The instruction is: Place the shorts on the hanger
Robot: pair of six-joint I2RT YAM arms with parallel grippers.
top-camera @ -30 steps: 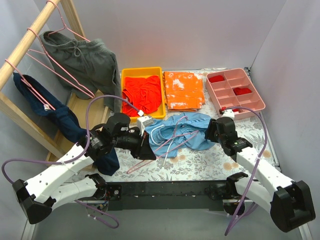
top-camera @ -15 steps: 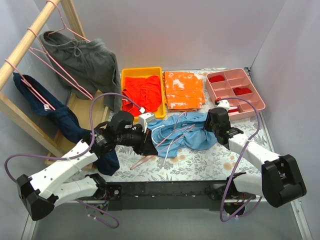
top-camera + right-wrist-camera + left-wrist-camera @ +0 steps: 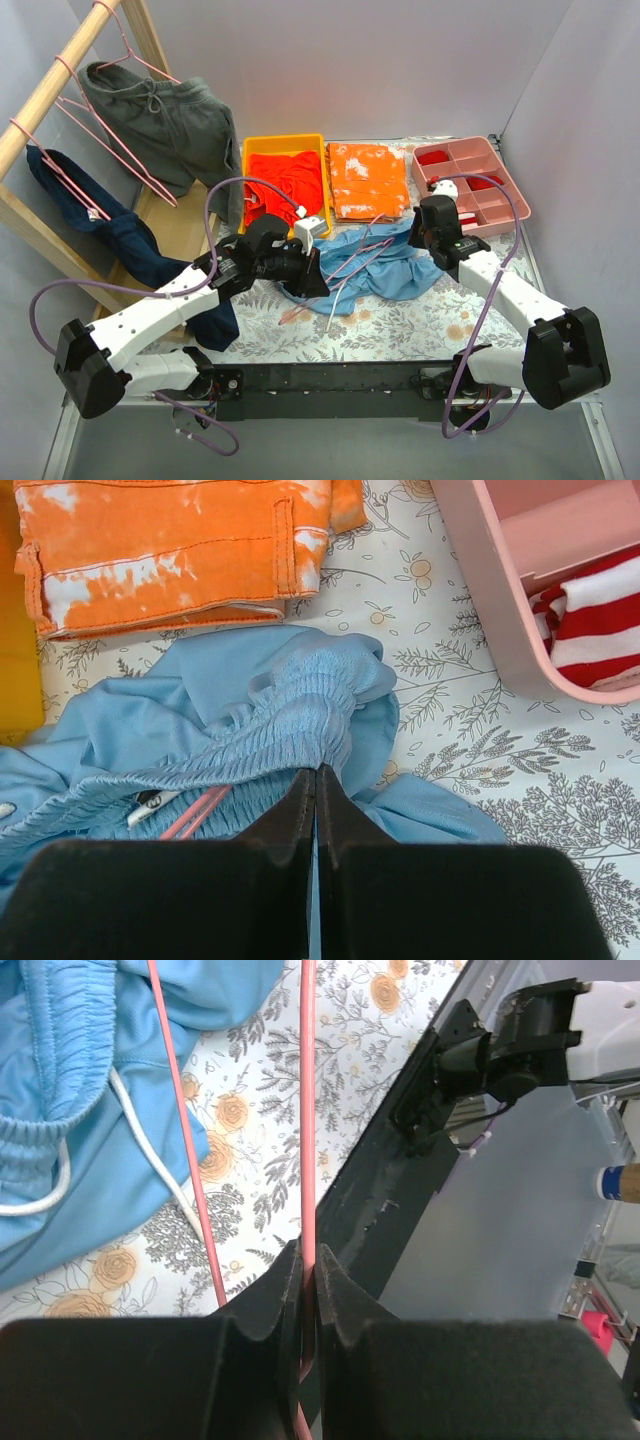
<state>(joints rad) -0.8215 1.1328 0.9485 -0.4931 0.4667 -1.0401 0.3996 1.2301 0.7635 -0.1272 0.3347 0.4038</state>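
Note:
The sky-blue shorts [image 3: 392, 270] lie crumpled on the flowered table, mid-right. The pink wire hanger [image 3: 352, 268] lies partly inside them, its wires running out toward the left. My left gripper [image 3: 312, 279] is shut on one hanger wire [image 3: 308, 1110], which passes straight between the closed jaws [image 3: 309, 1260]. In that view the shorts [image 3: 70, 1110] and a white drawstring lie at the upper left. My right gripper [image 3: 428, 233] sits at the shorts' right end. It is shut [image 3: 315, 777] on the gathered elastic waistband [image 3: 290, 720], and a bit of the hanger [image 3: 190, 815] shows inside the fabric.
A yellow bin [image 3: 318, 145] of red-orange cloth, folded orange shorts [image 3: 368, 180] and a pink compartment tray [image 3: 497, 207] stand at the back. A wooden rack [image 3: 55, 80] on the left carries grey shorts [image 3: 160, 120], a navy garment [image 3: 110, 235] and more pink hangers.
My right gripper has moved toward the back and closed on the shorts' waistband. My left arm has carried the hanger to the right, deeper into the shorts.

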